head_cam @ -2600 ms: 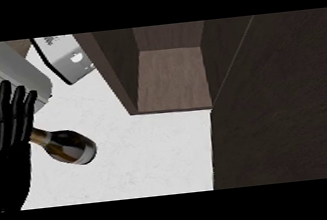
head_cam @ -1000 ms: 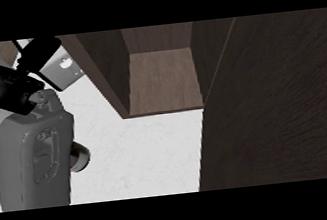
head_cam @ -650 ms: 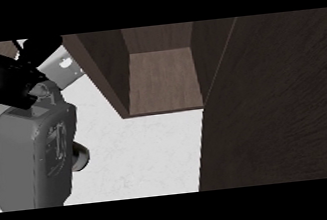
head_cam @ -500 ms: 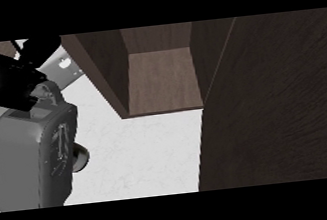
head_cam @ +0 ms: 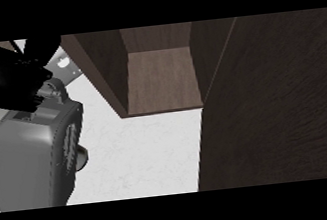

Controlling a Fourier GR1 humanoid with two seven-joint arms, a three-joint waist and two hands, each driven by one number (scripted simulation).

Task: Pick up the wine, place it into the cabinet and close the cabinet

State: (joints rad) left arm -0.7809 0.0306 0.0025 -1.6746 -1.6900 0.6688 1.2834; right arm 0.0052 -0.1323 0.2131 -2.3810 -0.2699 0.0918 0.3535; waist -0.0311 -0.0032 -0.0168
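Observation:
The wine bottle [head_cam: 83, 158] stands on the white counter [head_cam: 149, 153]. Only a small rounded part of it peeks out from behind my grey left forearm [head_cam: 34, 156]. My left hand [head_cam: 4, 78] is a black mass at the upper left, raised past the bottle and left of the cabinet. Whether it holds anything is hidden. The dark wooden cabinet [head_cam: 159, 77] stands open at top centre, its inside bare. Its door [head_cam: 285, 109] fills the right side of the view. My right hand does not show.
A light grey object [head_cam: 64, 67] sits at the back left, between my left hand and the cabinet's left wall [head_cam: 99, 68]. White counter shows between the forearm and the open door.
My left forearm has shifted slightly within the last second. The bottle's visible part and the cabinet stay where they were.

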